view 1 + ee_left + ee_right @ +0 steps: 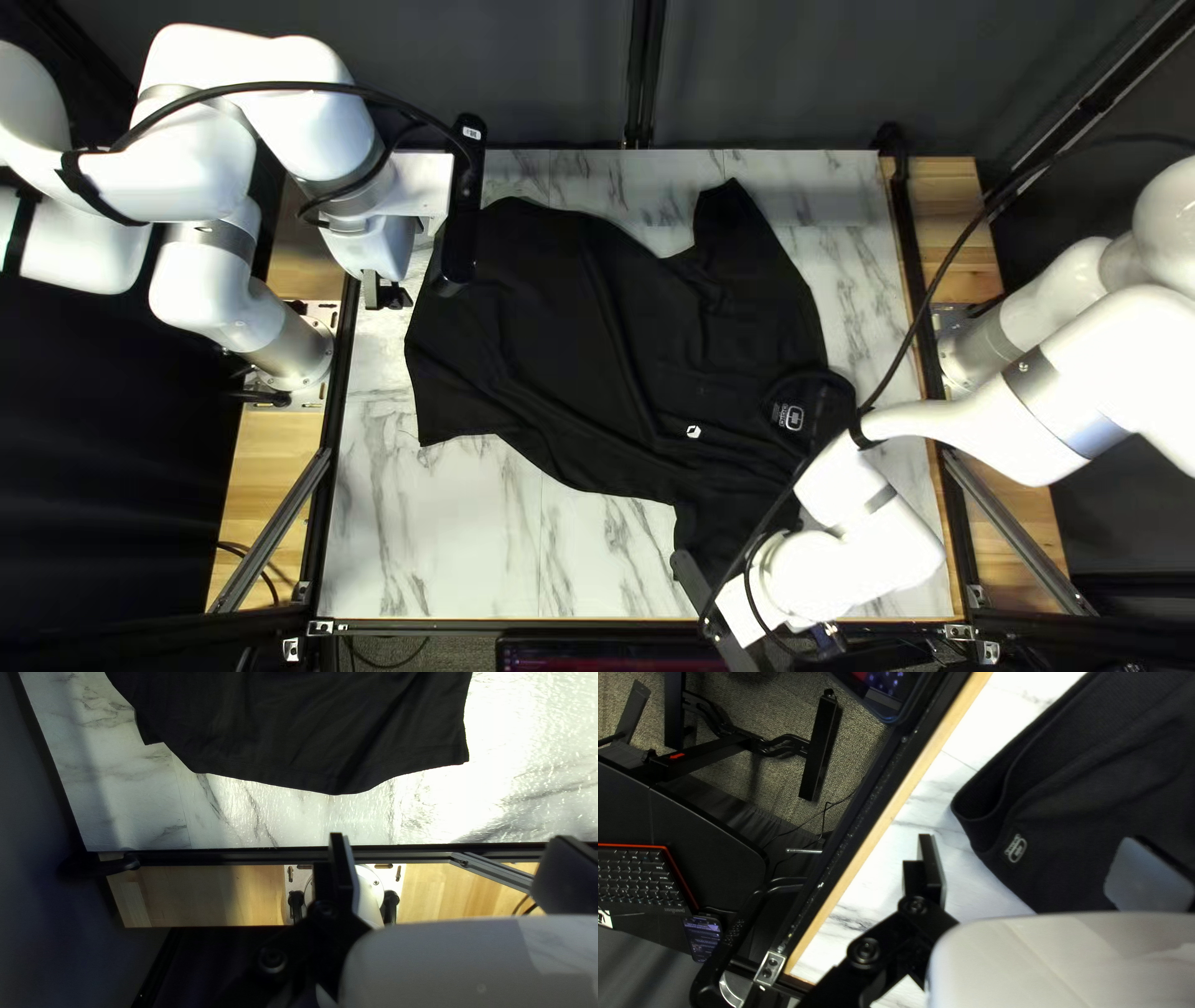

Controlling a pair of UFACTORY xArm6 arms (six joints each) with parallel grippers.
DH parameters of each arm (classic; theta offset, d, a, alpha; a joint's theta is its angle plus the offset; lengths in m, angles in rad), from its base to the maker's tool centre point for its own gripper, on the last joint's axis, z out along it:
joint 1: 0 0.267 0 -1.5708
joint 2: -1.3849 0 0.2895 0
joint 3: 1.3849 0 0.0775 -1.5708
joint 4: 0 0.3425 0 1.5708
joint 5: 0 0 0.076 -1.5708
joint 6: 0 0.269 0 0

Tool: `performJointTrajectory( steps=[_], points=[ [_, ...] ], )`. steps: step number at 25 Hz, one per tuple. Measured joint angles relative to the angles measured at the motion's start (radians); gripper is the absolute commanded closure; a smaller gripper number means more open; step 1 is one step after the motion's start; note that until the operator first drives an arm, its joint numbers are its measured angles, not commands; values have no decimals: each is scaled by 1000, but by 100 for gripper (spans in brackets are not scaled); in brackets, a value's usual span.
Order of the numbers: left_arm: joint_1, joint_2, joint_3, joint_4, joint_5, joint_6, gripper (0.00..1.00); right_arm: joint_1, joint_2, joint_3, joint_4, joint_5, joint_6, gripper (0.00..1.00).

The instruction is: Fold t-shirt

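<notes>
Find the black t-shirt (pixel 598 361) spread lengthwise between left gripper (pixel 447 849) and right gripper (pixel 1033 849). See its hem (pixel 333 784) ahead of the left fingers, its sleeve (pixel 1058 809) nearer, just ahead of the right. Read both finger pairs as wide apart, gripping nothing.

T-shirt (pixel 585 336) – black cloth, matt, softly creased. Tabletop (pixel 498 548) under it: smooth, marble-patterned, glossy enough to throw hard glare. Wood boards at its 9 (pixel 268 479) and 3 o'clock (pixel 977 237): pale, smooth, visible grain. Left arm (pixel 199 156), 10 o'clock, and right arm (pixel 1071 361), 4 o'clock: glossy white shells, dull grey metal-looking bands. Curtain (pixel 548 75), 12 o'clock: dark cloth, matt. Carpet (pixel 766 790), off the table's 6 o'clock edge – rough, nubbly. Keyboard (pixel 635 874) beyond that edge: matt black plastic.
</notes>
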Motion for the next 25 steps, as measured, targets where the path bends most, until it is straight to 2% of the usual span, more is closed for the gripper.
performJointTrajectory(
  steps=[2, 3, 4, 5, 6, 16, 25],
  points=[
    [0, 0, 0, 0, 0, 0, 0, 5, 2, 14, 7, -17, 2, 22],
    [0, 0, 0, 0, 0, 0, 0, 5, 2, 20, 10, -25, 1, 37],
    [0, 0, 0, 0, 0, 0, 0, 4, 2, 27, 14, -32, -3, 47],
    [0, 0, 0, 0, 0, 0, 0, 2, 2, 32, 17, -39, -7, 67],
    [0, 0, 0, 0, 0, 0, 0, 0, 3, 36, 21, -46, -13, 98],
    [0, 0, 0, 0, 0, 0, 0, -13, 0, 66, 49, -78, -52, 100],
    [0, 0, 0, 0, 0, 0, 0, 14, -52, 54, 25, 8, 16, 100]
  ],
)
